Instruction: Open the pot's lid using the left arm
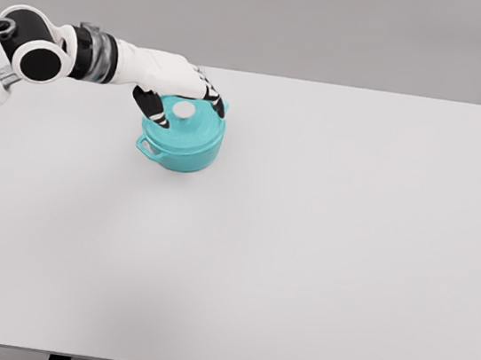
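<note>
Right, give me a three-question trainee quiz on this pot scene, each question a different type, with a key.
1. True or false: the lid is lying on the table beside the pot.
2. Multiple choice: where is the left robot hand? A) resting on the table's near edge B) over the lid, fingers reaching down around the knob C) gripping the pot's side handle
3. Fill in: the pot's colour is ____.

Key: 1 false, the lid sits on the pot; 2 B; 3 teal.
</note>
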Controlling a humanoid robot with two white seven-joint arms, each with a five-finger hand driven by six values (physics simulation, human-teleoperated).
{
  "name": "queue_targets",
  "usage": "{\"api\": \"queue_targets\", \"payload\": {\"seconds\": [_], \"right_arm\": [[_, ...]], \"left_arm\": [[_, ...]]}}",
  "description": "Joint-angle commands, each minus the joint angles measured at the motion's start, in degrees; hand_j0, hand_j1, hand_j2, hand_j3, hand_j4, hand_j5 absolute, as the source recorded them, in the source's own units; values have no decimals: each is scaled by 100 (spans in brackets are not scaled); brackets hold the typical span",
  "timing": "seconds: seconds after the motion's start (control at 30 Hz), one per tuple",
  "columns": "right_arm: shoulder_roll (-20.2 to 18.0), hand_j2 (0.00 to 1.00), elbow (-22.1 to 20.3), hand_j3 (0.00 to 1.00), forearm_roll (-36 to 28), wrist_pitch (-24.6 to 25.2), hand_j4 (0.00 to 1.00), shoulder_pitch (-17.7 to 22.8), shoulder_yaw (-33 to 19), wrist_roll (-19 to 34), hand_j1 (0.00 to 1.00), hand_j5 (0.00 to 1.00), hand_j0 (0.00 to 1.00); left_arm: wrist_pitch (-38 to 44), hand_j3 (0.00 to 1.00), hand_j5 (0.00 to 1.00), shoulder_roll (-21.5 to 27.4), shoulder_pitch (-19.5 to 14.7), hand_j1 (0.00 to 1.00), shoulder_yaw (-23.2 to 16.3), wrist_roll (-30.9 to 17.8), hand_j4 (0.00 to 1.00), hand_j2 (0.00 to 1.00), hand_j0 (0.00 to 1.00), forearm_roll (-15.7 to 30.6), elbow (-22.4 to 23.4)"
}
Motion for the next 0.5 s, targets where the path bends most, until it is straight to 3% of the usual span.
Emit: {"api": "queue_targets", "payload": {"seconds": [0.0,0.47], "right_arm": [[-1,100,1,100,-1,-1,100,-9,2,2,100,100,100],[-1,100,1,100,-1,-1,100,-9,2,2,100,100,100]], "left_arm": [[7,73,73,-47,0,73,-10,2,73,73,73,-4,132],[7,73,73,-223,26,73,-10,2,73,73,73,-154,404]]}}
